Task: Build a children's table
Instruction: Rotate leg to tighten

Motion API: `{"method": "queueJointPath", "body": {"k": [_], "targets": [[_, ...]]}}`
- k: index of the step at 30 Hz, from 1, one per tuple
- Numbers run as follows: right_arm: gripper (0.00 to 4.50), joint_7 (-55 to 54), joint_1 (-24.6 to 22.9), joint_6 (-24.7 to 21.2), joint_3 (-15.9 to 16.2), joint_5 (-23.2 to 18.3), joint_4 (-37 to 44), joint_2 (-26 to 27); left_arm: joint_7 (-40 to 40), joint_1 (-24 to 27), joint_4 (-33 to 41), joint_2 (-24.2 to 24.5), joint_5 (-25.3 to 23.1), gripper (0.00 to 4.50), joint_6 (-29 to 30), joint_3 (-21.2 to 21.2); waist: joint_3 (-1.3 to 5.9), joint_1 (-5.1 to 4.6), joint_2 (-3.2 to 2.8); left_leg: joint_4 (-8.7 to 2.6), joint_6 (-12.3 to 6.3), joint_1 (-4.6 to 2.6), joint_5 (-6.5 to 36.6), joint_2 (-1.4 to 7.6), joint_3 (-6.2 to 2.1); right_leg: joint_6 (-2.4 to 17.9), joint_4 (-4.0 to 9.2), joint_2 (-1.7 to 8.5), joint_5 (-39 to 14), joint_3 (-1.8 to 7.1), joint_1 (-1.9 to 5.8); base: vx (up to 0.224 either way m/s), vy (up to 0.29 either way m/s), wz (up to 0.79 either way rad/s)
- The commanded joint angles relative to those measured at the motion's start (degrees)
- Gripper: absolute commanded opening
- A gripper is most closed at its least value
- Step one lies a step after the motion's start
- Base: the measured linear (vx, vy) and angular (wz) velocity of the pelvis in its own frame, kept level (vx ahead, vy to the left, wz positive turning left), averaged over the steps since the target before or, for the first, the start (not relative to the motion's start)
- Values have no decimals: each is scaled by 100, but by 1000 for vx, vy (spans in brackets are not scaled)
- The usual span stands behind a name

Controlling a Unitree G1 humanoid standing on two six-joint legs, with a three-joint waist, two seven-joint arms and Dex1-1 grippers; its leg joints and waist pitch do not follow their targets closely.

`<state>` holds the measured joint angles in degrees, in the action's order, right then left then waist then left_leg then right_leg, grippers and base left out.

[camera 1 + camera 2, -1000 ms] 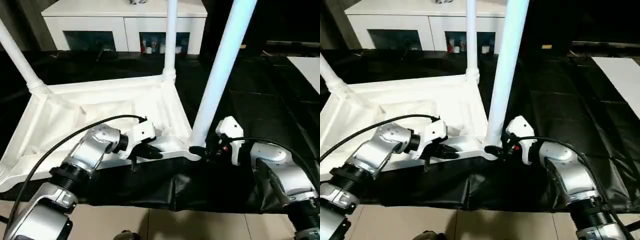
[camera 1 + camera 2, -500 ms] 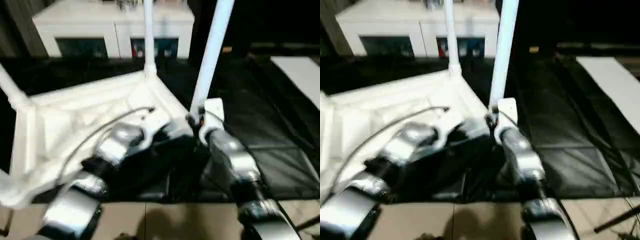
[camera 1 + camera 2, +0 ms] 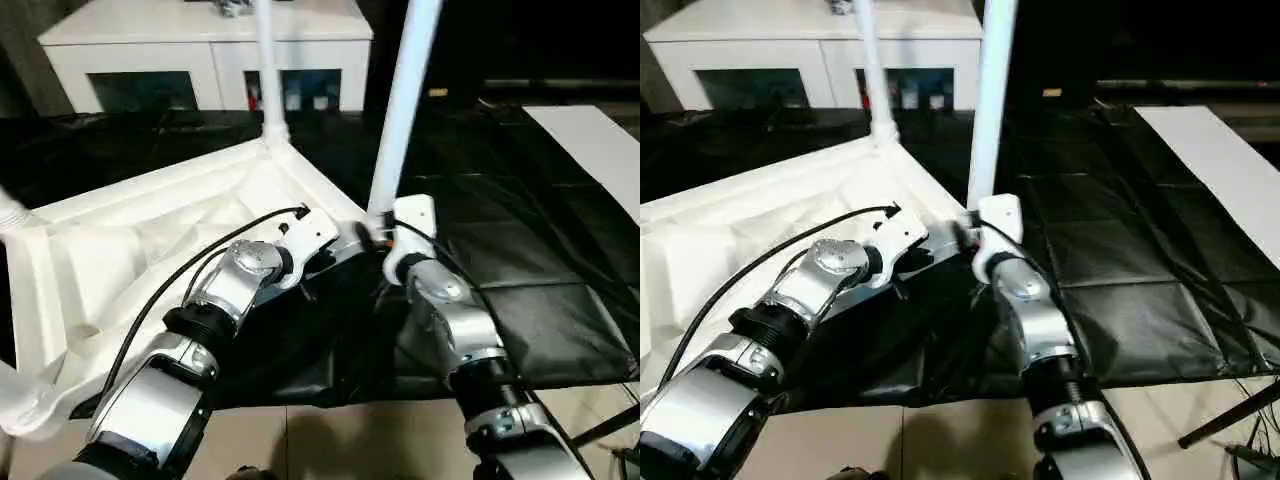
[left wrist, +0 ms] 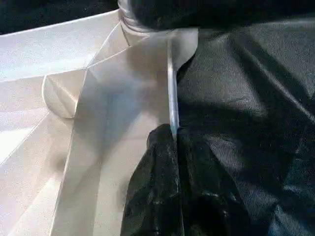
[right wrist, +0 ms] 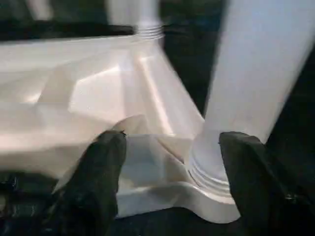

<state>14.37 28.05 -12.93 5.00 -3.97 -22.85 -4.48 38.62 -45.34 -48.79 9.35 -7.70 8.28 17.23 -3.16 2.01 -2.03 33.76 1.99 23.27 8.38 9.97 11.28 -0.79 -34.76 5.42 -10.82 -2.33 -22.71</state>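
Observation:
The children's table lies upside down: a white tabletop (image 3: 150, 230) with its ribbed underside up. A long white leg (image 3: 405, 90) stands in the near corner socket. Another leg (image 3: 268, 70) stands at the far corner, and a leg (image 3: 15, 205) shows at the left edge. My left gripper (image 3: 325, 262) is shut on the tabletop's thin near rim (image 4: 171, 88), beside that socket. My right gripper (image 5: 174, 136) is open, with one finger (image 5: 98, 172) over the tabletop and the other finger (image 5: 253, 172) beside the near leg's threaded base (image 5: 211, 162).
A black sheet (image 3: 500, 200) covers the work table under and to the right of the tabletop. A white cabinet (image 3: 200, 45) with glass-fronted compartments stands behind. A white board (image 3: 590, 140) lies at the right. Tan floor (image 3: 350, 440) runs along the front, with a dark rod (image 3: 1230, 420) at the right.
The whole picture has swung and tilted, so the camera has moved. Both grippers stay at the same near corner, the left still pinching the rim.

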Motion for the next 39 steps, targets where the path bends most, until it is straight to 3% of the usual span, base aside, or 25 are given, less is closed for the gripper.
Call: {"method": "queueJointPath", "body": {"k": [1, 3, 5, 6, 7, 10, 12, 15, 16, 19, 20, 24, 28, 29, 34, 39], "targets": [[346, 633, -191, -122, 162, 58, 505, -504, 359, 95, 327, 212, -70, 0, -104, 78, 421, 27, 40, -443, -118, -192, 1909, 274, -157, 1039, 490, 291, -1340, 192, 164, 0, 0, 0], [346, 1013, -317, -159, 266, 80, 713, -786, 565, 169, 459, 312, -63, 0, -132, 131, 438, 45, 47, -419, -236, -163, 1604, 276, -151, 1134, 436, 274, -893, 180, 206, 0, 0, 0], [346, 2145, -687, -269, 477, -21, 1316, -1525, 1147, 373, 810, 596, 13, 0, -170, 273, 453, 81, 48, -373, -441, -129, 1273, 281, -146, 1284, 369, 269, -227, 175, 272, 62, -14, -2], [346, 2145, -687, -269, 477, -21, 1316, -1525, 1147, 373, 810, 596, 13, 0, -170, 273, 457, 88, 47, -358, -501, -139, 1199, 290, -138, 1333, 356, 269, -71, 179, 257, 65, -15, -1], [346, 2687, -877, -174, 627, -61, 1589, -1934, 1540, 500, 1021, 753, 110, 0, -171, 339, 463, 84, 55, -342, -573, -135, 1089, 279, -135, 1453, 338, 273, 113, 166, 280, 53, -18, -1], [346, 3251, -1098, -138, 678, -253, 1910, -2457, 2463, 775, 1481, 1097, 352, 0, -258, 484, 453, 104, 49, -324, -705, -141, 1057, 296, -119, 1595, 321, 290, 146, 172, 272, 0, 0, 0], [346, 3321, -1111, -136, 629, -319, 1928, -2537, 2766, 865, 1662, 1218, 432, 0, -158, 529, 425, 98, 31, -346, -623, -172, 1286, 312, -110, 1624, 360, 271, -281, 168, 226, 0, 0, 0], [346, 3386, -997, -125, 550, -379, 1805, -2530, 3100, 967, 1913, 1366, 527, 0, -54, 558, 366, 123, 8, -418, -285, -247, 1926, 339, -114, 1516, 426, 250, -1210, 175, 152, 0, 0, 0], [346, 3429, -967, -127, 565, -348, 1768, -2516, 3125, 978, 1958, 1386, 538, 0, -24, 560, 358, 132, 27, -433, -65, -308, 2293, 338, -115, 1396, 460, 255, -1637, 194, 111, 0, 0, 0], [346, 3476, -903, -93, 651, -254, 1635, -2477, 3054, 960, 1951, 1377, 515, 0, -9, 536, 345, 122, 20, -459, 63, -289, 2444, 327, -134, 1256, 473, 264, -1827, 211, 103, 0, 0, 0], [346, 3502, -895, -101, 669, -258, 1616, -2471, 3044, 954, 1947, 1375, 510, 0, -5, 533, 352, 113, 48, -462, 81, -268, 2461, 320, -146, 1192, 477, 275, -1897, 207, 119, 0, 0, 0], [346, 3558, -859, -89, 746, -252, 1516, -2485, 3045, 966, 2010, 1398, 491, 0, 29, 509, 361, 108, 58, -449, 37, -242, 2314, 304, -147, 1115, 493, 296, -1946, 212, 123, 0, 0, 0], [346, 3662, -811, -68, 758, -266, 1299, -2508, 3074, 995, 2084, 1425, 503, 0, 86, 493, 383, 118, 62, -425, -89, -221, 1999, 307, -132, 1211, 461, 285, -1578, 209, 139, 0, 0, 0], [319, 3655, -797, -82, 722, -292, 1269, -2484, 3071, 995, 2086, 1431, 507, 0, 92, 494, 389, 126, 62, -414, -125, -219, 1922, 303, -122, 1240, 452, 280, -1459, 210, 144, 0, 0, 0], [276, 3670, -723, -114, 616, -382, 1121, -2372, 3056, 994, 2058, 1445, 502, 0, 95, 502, 406, 117, 55, -399, -221, -195, 1713, 296, -121, 1342, 411, 272, -1160, 193, 176, 0, 0, 0], [263, 3703, -711, -58, 625, -372, 995, -2304, 3068, 992, 2064, 1447, 490, 0, 109, 509, 395, 113, 56, -403, -194, -207, 1801, 300, -120, 1334, 426, 271, -1323, 191, 168, 0, 0, 0]]}}
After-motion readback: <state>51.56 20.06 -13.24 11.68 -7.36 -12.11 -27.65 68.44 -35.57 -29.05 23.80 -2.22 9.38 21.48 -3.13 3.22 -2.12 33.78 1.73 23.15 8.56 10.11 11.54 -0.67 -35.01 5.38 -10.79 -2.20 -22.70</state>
